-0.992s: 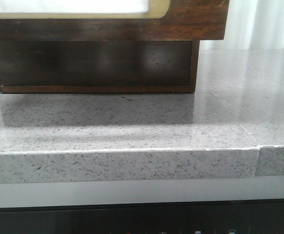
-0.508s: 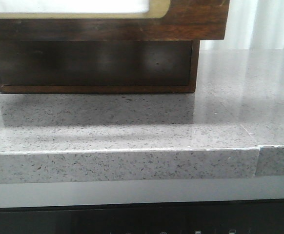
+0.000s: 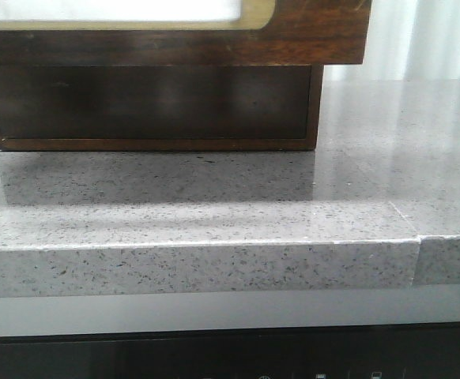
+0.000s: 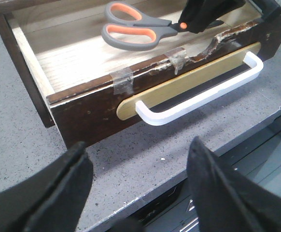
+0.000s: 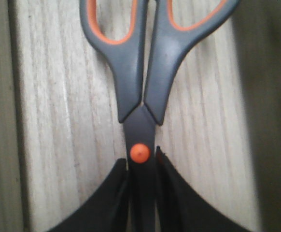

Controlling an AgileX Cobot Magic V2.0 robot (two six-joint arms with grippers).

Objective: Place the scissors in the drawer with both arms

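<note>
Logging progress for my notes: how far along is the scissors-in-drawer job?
Done: the drawer is pulled open. In hand: the right gripper holds the scissors by the blades inside it. Left: release them and shut the drawer; the left gripper waits open before the handle.

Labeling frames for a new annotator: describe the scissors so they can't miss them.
Find the open dark-brown drawer with the white handle. On its pale wood floor lie the scissors, blades pinched in the right gripper. Grey handles with orange-lined loops and an orange pivot mark them out.
</note>
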